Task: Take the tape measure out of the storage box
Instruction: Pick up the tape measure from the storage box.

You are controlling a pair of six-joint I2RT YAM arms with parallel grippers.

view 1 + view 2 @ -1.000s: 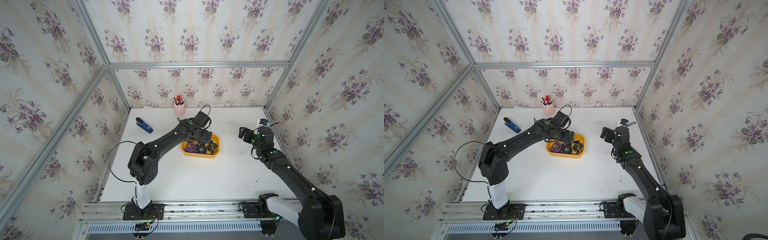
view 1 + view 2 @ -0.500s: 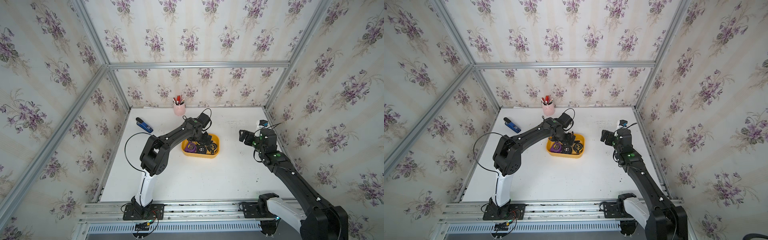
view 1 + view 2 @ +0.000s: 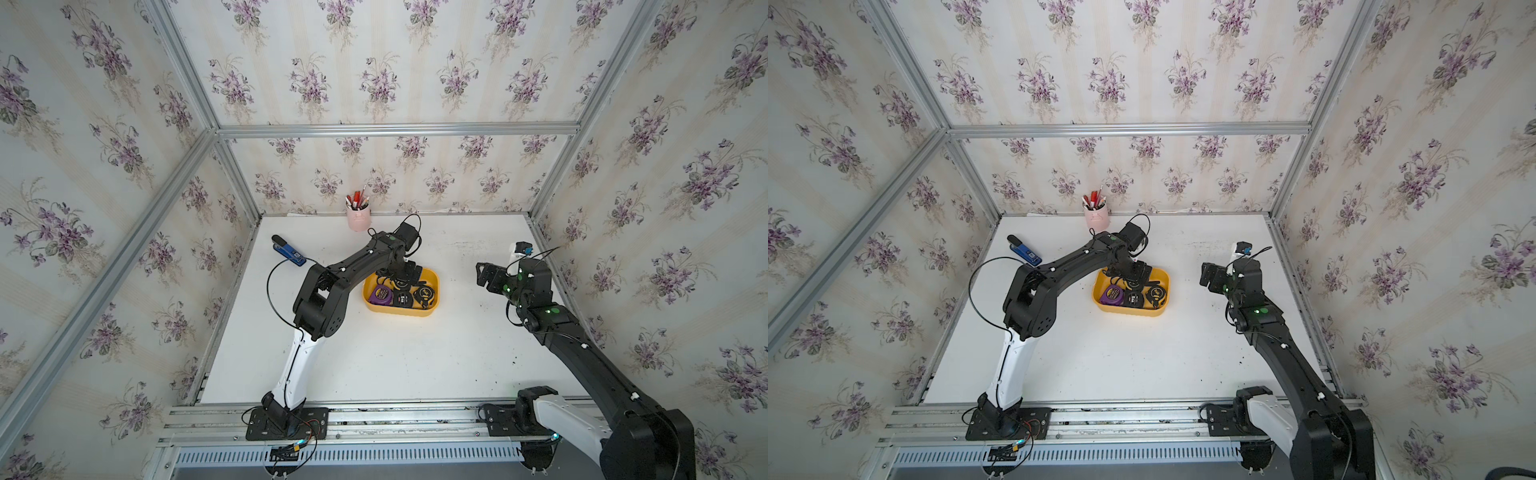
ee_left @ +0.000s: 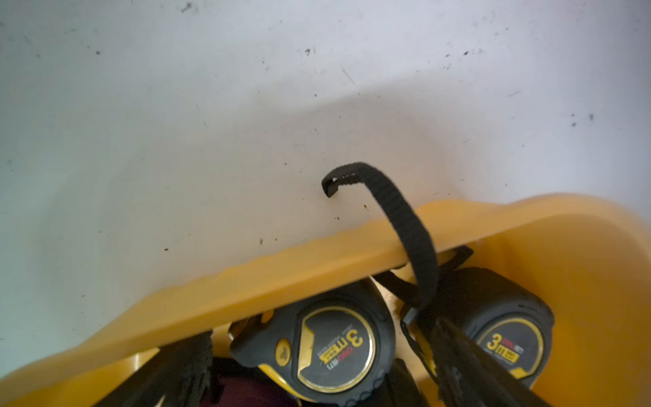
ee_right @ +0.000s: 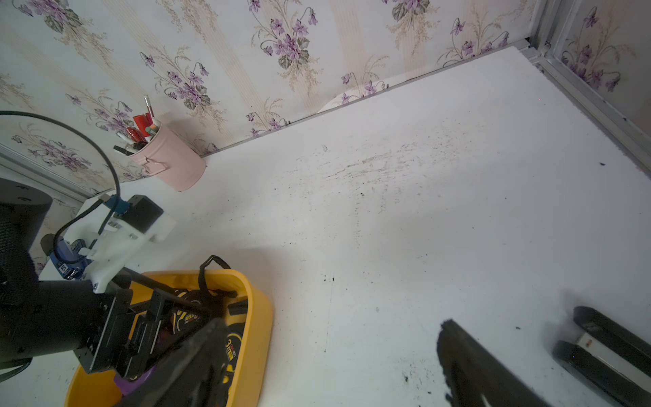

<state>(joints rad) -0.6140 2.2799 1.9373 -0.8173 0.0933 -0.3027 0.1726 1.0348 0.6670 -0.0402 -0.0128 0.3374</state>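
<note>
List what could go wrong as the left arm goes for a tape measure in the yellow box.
A black strap hangs over the box rim; lifting its tape may snag and drag the box.
The tapes lie packed together, so the left gripper's open fingers could jam on a neighbour of the black tape between them.
The right gripper hovers aside, so nothing steadies the box.

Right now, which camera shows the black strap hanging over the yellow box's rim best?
The left wrist view: the strap lies close up, draped over the storage box rim. The right wrist view shows it small; both top views, too tiny to tell.
</note>
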